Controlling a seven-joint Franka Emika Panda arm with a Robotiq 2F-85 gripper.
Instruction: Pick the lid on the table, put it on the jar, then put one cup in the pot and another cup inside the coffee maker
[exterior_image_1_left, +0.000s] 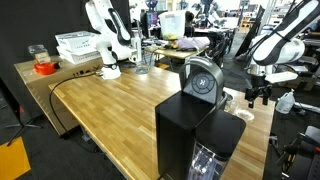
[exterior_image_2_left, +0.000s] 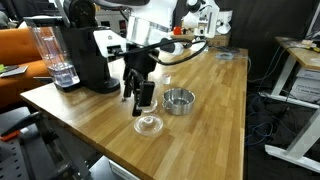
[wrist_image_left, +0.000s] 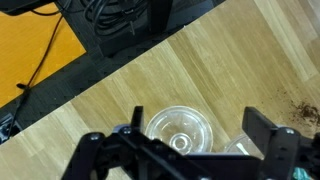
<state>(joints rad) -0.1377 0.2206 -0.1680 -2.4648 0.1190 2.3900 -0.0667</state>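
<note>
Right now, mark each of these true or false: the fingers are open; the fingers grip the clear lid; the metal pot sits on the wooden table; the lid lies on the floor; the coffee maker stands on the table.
1. The fingers are open. True.
2. The fingers grip the clear lid. False: the gripper hangs above the lid, and nothing is held.
3. The metal pot sits on the wooden table. True.
4. The lid lies on the floor. False: it lies on the table, beside the pot.
5. The coffee maker stands on the table. True.
</note>
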